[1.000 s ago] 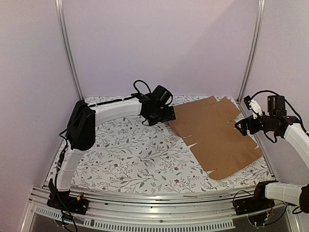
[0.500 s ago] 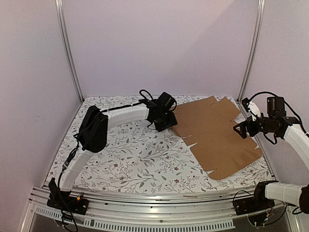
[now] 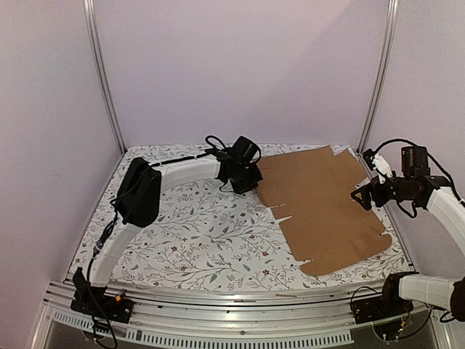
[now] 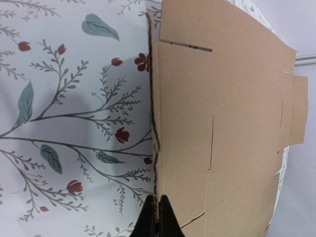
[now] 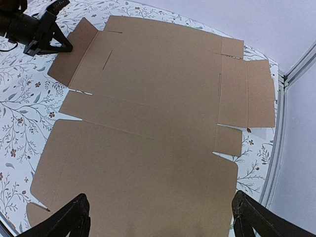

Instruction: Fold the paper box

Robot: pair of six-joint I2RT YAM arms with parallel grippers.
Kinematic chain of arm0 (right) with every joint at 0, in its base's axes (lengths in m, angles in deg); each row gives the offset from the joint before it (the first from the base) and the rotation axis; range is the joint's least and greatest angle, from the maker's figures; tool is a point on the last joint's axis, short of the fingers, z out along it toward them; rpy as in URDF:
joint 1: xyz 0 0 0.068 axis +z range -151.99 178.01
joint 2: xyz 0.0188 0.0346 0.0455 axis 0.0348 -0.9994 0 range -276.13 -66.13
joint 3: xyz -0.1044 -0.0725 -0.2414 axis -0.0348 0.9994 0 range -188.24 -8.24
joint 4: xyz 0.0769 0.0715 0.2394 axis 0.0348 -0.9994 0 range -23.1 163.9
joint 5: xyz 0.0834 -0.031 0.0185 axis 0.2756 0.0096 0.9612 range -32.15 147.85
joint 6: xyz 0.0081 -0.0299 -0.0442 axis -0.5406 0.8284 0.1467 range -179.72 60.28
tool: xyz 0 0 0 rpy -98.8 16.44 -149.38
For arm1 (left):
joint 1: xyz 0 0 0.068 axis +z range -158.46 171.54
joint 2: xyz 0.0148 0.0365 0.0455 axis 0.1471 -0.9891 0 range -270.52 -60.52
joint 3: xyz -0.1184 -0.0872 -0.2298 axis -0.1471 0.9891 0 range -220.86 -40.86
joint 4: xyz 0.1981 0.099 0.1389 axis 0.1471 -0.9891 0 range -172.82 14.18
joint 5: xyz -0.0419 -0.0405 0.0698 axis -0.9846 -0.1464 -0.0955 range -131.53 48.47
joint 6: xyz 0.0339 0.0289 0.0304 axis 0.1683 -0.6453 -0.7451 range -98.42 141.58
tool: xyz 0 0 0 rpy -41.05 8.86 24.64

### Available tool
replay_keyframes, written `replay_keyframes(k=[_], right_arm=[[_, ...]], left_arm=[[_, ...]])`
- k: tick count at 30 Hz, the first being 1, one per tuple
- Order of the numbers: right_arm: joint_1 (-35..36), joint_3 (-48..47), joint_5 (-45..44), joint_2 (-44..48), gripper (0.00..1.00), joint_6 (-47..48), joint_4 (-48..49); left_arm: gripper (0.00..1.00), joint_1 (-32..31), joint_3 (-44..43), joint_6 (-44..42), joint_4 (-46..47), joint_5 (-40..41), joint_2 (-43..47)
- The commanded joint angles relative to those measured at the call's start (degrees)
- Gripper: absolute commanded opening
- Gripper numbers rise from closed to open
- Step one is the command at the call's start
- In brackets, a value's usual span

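Observation:
The paper box is a flat brown die-cut cardboard sheet with flaps and slits, lying on the right half of the table. My left gripper is at the sheet's left flap. In the left wrist view its jaws are shut on the flap's corrugated edge, with the paper box spreading away to the right. My right gripper hovers over the sheet's right side, apart from it. In the right wrist view its fingers stand wide open above the paper box, with nothing between them; the left gripper shows at top left.
A floral cloth covers the table. Pale walls and metal posts close in the back and sides, the right post close to the sheet's far corner. An aluminium rail runs along the near edge.
My left gripper moved right to the sheet's left flap and shut on its edge. The sheet shifted a little, its near corner sliding left. The right gripper stayed open and barely moved.

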Motion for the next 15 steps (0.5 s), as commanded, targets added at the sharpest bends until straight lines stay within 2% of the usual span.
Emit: replay_keyframes(k=[1,4,8,12,15], right_arm=[[0.22,0.88,1.29,-0.07,0.99,0.75,-0.94],[0.22,-0.06,2.55,0.34,0.99,-0.24,-1.55],[0.17,-4.20,8.41,1.14,0.99,-2.45,-5.56],[0.22,-11.07,13.53,-0.08,0.99,-2.35,-12.08],[0.22,-18.41,15.81,-2.96,0.99,-0.31,-18.99]], left_arm=[[0.00,1.89,5.46,-6.16,0.71,-1.61,5.42],[0.00,3.93,12.36,-11.90,0.78,-2.04,12.90],[0.00,7.51,26.61,-17.85,3.00,-4.67,23.87],[0.00,11.90,37.62,-21.98,4.85,-7.97,33.59],[0.00,13.92,41.70,-27.28,4.58,-9.88,38.16]])
